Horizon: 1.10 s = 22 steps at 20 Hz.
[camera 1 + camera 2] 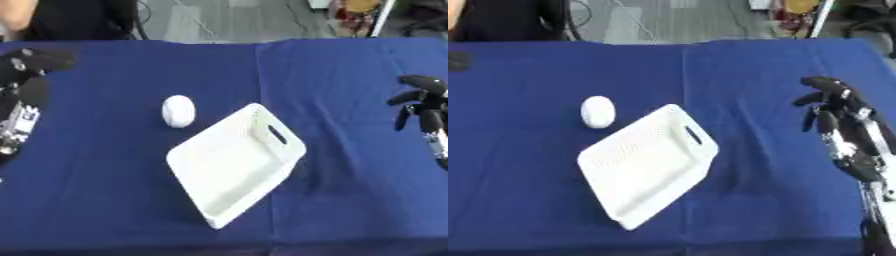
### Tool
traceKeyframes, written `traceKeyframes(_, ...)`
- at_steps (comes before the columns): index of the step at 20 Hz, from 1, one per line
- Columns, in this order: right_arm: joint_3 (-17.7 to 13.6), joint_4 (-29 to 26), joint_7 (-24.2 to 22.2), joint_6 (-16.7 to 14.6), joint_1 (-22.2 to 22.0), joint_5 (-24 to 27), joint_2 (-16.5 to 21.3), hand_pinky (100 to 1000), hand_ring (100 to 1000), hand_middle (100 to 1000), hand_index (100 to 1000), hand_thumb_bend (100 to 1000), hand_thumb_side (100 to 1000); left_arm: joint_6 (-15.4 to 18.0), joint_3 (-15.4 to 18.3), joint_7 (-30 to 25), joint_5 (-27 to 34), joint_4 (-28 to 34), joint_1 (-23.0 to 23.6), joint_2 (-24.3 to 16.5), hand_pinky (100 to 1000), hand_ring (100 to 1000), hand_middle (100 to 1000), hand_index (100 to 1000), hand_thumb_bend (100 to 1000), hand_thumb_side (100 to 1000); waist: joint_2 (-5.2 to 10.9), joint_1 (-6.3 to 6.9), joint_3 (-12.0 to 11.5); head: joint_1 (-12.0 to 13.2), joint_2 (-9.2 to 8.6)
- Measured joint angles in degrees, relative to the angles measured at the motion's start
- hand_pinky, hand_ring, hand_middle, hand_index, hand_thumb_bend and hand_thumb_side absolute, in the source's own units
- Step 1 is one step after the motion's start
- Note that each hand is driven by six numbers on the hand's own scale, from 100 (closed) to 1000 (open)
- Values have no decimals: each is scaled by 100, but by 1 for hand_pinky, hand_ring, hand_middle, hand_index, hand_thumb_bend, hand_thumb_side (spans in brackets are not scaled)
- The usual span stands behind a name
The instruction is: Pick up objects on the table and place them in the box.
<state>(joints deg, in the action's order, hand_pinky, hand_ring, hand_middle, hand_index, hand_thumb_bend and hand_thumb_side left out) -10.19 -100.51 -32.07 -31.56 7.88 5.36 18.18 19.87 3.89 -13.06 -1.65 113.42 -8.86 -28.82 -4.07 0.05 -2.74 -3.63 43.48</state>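
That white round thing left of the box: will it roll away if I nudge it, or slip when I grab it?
The white ball looks rounded all over, so a nudge would probably send it rolling. Its surface seems smooth, so it may slip; closing fingers round its middle seems safer. The blue cloth may slow it a little. Nothing beside it but the box would stop it.

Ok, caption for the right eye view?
White round object beside the empty white box on blue cloth; right hand hovering apart.

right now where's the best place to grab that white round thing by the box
Across the middle of the white round object, coming from above. It lies on the blue cloth, its sides free. The white box sits to its right, so the left hand looks better placed.
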Motion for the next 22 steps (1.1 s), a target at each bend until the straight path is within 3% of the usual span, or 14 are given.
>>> traceKeyframes(4,4,19,-12,12,-1,2,0,359,675,829,881,100,561,276,-215,-24,-105,-127,-166,-612,892,812,662,784,432,747,6,27,39,-1,-3)
traceKeyframes(5,6,30,-16,16,-1,3,0,359,675,829,881,100,561,358,-277,-32,-170,-208,-213,-747,897,814,663,787,530,699,11,33,51,-2,-3)
traceKeyframes(6,9,31,-22,22,-1,3,1,359,675,829,881,100,561,442,-341,-48,-247,-302,-268,-867,895,813,663,786,493,717,17,37,56,-2,-3)
traceKeyframes(7,18,32,-25,25,-1,4,1,359,675,829,881,100,560,529,-399,-75,-325,-403,-316,-965,910,820,658,798,732,589,22,40,57,-7,-3)
traceKeyframes(8,29,33,-26,26,-2,5,1,359,675,829,881,100,560,610,-456,-118,-415,-503,-359,-1052,912,820,658,799,751,579,28,40,57,-16,-3)
traceKeyframes(9,36,34,-28,28,-2,6,1,359,675,829,881,100,560,691,-511,-173,-516,-605,-419,-1130,923,823,650,810,892,503,34,40,58,-18,-3)
traceKeyframes(11,39,40,-33,33,-2,9,2,359,675,829,882,100,559,834,-615,-296,-731,-792,-577,-1254,932,827,645,823,961,481,38,40,58,-19,-3)
traceKeyframes(22,75,103,-51,51,-2,53,9,358,675,829,882,100,561,1348,-1039,-463,-1402,-1494,-1247,-1581,949,827,631,865,1000,509,67,43,74,-18,-44)
